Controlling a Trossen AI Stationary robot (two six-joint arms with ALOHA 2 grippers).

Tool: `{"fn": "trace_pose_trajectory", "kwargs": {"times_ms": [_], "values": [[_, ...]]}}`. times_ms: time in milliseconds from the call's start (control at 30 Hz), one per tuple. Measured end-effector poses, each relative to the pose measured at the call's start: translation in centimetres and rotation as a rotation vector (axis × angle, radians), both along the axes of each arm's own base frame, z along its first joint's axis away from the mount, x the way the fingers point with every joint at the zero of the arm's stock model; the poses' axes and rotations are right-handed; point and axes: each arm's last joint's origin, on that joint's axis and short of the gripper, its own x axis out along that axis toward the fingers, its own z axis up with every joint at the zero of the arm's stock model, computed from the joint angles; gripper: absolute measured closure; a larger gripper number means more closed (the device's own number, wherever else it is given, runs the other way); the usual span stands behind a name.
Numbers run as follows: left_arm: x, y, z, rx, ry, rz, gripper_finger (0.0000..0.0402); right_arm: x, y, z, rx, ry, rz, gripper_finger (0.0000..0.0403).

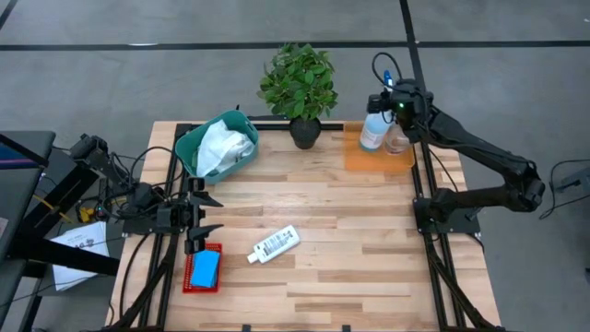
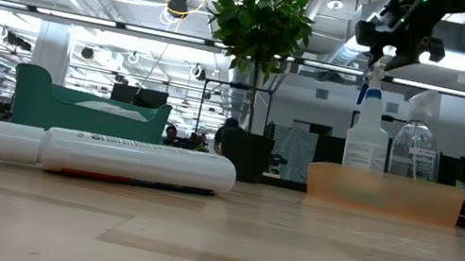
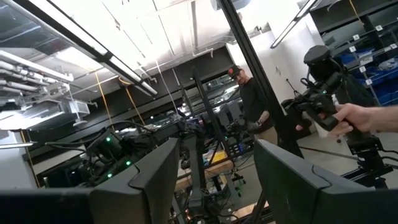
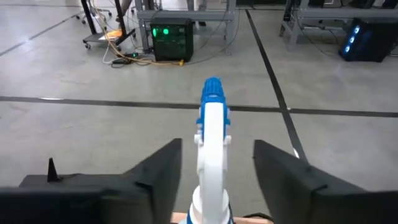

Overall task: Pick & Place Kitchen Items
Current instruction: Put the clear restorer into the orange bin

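1. At the far edge of the wooden table (image 1: pixel 369 240) we see a leafy plant in a black pot (image 1: pixel 300 88). It stands between a teal basin (image 1: pixel 189 148) holding a white cloth (image 1: pixel 224 148) and a shallow orange tray (image 1: pixel 355 159).
2. In the orange tray stand two spray bottles just beside each other: one with a blue and white trigger head (image 2: pixel 368 126) and a rounder clear one (image 2: pixel 415 144).
3. A small white labelled bottle (image 1: pixel 275 244) lies on its side near the table's middle front. In the low view it blocks only a low strip of what lies behind it.
4. A blue sponge (image 1: pixel 205 267) rests in a small red tray (image 1: pixel 189 281) near the front left corner.
5. The right gripper (image 4: pixel 217 168) sits directly over the blue-headed spray bottle at the far right corner, its arm reaching from the right-hand mount. Its fingers stand apart on either side of the trigger head, with a gap showing on both sides, so we see no grip on it.
6. The left gripper (image 1: pixel 205 214) waits over the table's left edge, just behind the red tray, pointing inward. Its fingers are spread and hold nothing.
7. The table is pale butcher-block wood on a grey floor marked with dark lines.
8. The left wrist view shows a workshop with ceiling lights, a person standing well off, and a hand (image 3: pixel 364 117) on a dark handle.
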Motion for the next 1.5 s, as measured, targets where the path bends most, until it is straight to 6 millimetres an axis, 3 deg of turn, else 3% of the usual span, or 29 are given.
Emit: {"fn": "trace_pose_trajectory", "kwargs": {"times_ms": [133,267,700,1500], "values": [[0.0,0.0,0.0,0.0,0.0,0.0,0.0196,-0.2,0.9,0.6,-0.016,-0.014,0.025,0.0161],[0.0,0.0,0.0,0.0,0.0,-0.001,0.0196,-0.4,2.4,1.5,-0.042,-0.047,0.075,0.0138],[0.0,0.0,0.0,0.0,0.0,-0.001,0.0196,0.0,8.3,1.9,-0.03,-0.021,0.27,0.0138],[0.1,0.1,-0.2,-0.038,0.038,0.041,0.0196,3.1,19.8,-2.3,-0.015,0.095,0.548,0.0138]]}}
